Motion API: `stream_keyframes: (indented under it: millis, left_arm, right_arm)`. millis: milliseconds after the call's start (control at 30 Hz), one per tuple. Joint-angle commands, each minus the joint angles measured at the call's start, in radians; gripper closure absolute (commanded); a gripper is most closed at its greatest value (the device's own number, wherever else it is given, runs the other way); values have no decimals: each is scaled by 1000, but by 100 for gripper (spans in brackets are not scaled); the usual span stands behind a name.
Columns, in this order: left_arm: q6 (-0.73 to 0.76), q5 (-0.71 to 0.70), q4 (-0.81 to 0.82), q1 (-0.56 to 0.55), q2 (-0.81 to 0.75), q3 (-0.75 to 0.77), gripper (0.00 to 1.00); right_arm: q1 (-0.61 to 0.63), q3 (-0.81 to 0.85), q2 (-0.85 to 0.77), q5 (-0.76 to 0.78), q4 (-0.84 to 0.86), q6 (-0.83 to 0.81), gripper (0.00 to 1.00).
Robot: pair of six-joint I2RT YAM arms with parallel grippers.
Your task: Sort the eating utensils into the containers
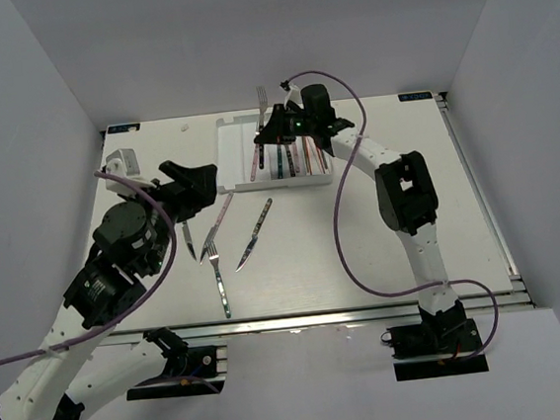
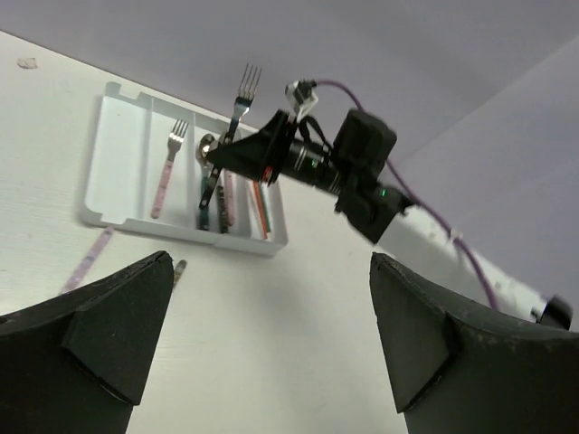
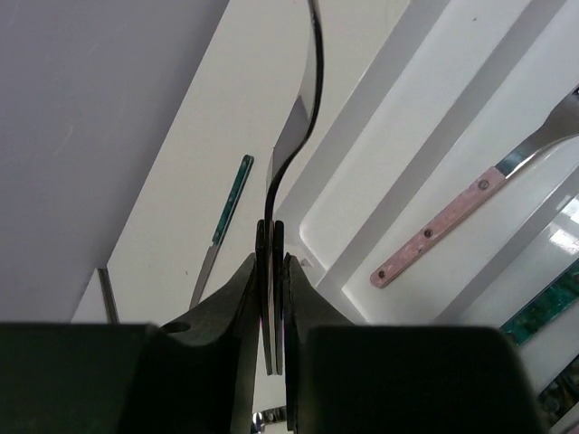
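On the white table (image 1: pixel 363 252), closed in by plain pale walls (image 1: pixel 43 114), a fork (image 1: pixel 219 280) and a teal-handled knife (image 1: pixel 255 234) are seen lying loose near the left gripper (image 2: pixel 271 267), whose fingers are spread wide with nothing held. Farther back the white tray (image 2: pixel 118 163) is set with a pink-handled fork (image 2: pixel 166 176) in one slot, and a silver fork (image 3: pixel 303 117) is pinched by its handle between the pressed-together fingers of the right gripper (image 3: pixel 273 249), raised above the tray.
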Motion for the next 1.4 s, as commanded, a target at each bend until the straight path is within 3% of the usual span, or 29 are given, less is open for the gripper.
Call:
stream_keyframes:
  millis: [0, 333, 1000, 1367]
  left_arm:
    - [141, 59, 0, 3, -61, -61, 2]
    - [298, 269, 102, 3, -190, -259, 2]
    - [313, 242, 88, 1, -273, -371, 2]
    - [312, 256, 83, 3, -290, -379, 2]
  right_arm:
    - [-5, 168, 92, -5, -128, 101, 100]
    - [-25, 347, 254, 9, -76, 147, 100]
    - [28, 317, 295, 132, -112, 36, 99]
    - [31, 321, 324, 141, -82, 27, 77]
